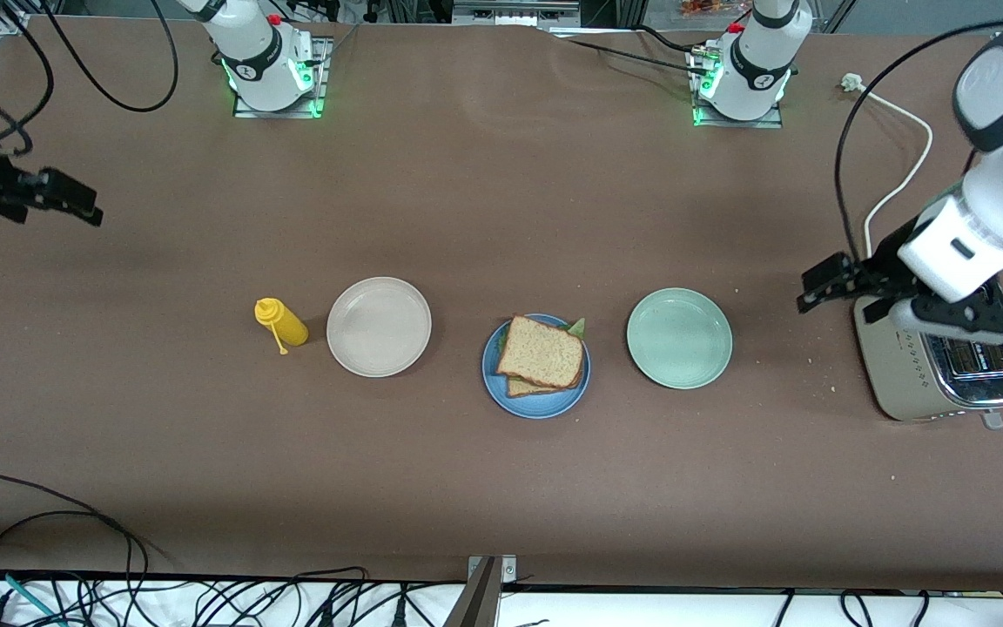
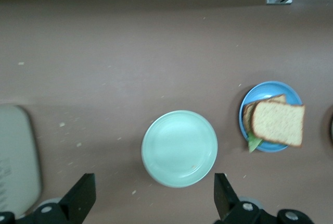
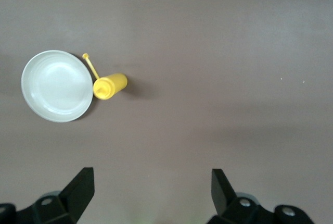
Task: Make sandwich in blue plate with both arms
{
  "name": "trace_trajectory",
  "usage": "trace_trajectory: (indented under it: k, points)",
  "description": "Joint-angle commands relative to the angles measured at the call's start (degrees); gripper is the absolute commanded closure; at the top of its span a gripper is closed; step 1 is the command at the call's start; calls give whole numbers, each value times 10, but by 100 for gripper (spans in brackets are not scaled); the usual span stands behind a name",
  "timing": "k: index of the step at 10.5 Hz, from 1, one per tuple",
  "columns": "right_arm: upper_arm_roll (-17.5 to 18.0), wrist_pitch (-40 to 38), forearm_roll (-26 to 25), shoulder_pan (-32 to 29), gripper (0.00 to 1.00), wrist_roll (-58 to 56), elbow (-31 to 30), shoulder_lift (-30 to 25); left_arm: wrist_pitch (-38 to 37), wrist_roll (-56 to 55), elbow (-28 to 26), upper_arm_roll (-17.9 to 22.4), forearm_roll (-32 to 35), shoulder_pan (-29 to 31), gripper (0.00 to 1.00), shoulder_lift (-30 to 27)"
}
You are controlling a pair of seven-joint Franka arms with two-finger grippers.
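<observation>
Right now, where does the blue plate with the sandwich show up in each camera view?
Front view: the blue plate lies between the beige plate and the pale green plate, holding the sandwich.
Left wrist view: the plate's rim shows at the picture's right, beside the pale green plate.
Right wrist view: not in it.
Shared landmark: the pale green plate.

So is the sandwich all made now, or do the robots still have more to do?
It looks finished. The brown bread sandwich, green lettuce peeking out, sits stacked on the round blue plate. The beige plate and pale green plate hold nothing. Nothing is in hand: the left hand hangs open beside the silver toaster, and the right hand is open at its own end of the table. Nothing visible is left.
</observation>
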Motion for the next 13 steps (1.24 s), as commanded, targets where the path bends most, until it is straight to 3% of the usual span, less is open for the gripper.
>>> trace_trajectory:
  k: [1,6,13]
  points:
    - [-18,-56,-6,-2,0,-3,20,-41,-74,1,-13,-8,76,2,0,-77]
    - [-16,-82,-7,-1,0,-2,20,-44,-181,-13,1,-24,142,3,0,-112]
    - [-11,-90,-22,-1,0,2,22,-45,-190,-28,8,-6,118,11,0,-125]
